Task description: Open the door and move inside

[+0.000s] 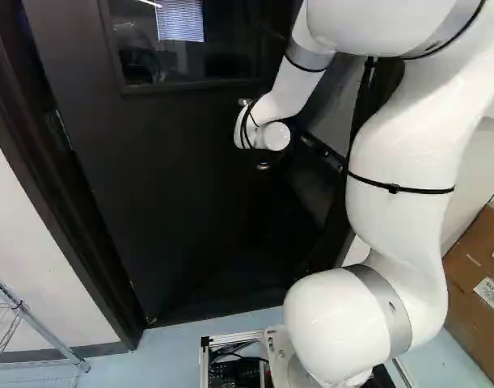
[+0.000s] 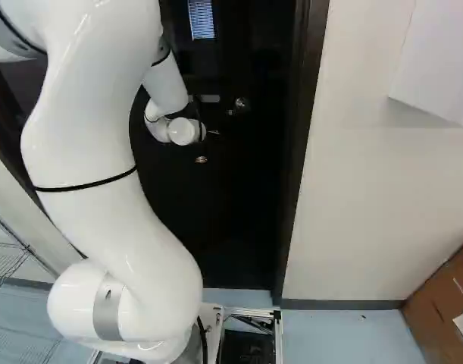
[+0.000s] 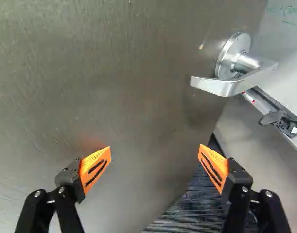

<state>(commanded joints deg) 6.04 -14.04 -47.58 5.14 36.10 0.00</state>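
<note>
The floor (image 1: 162,356) was pale blue. A wire rack (image 1: 48,344) stood on it at the left of the left base view, a brown box (image 1: 473,283) at the right, the base (image 1: 279,347) between them. The wrist view showed dark, striped floor (image 3: 192,213).

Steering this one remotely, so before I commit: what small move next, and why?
I'd probably ease the open end effector ahead to push the door wider: it appears ajar, with dark carpet visible past its edge, and the end effector faces its panel with the lever handle off to one side, ungripped.
</note>
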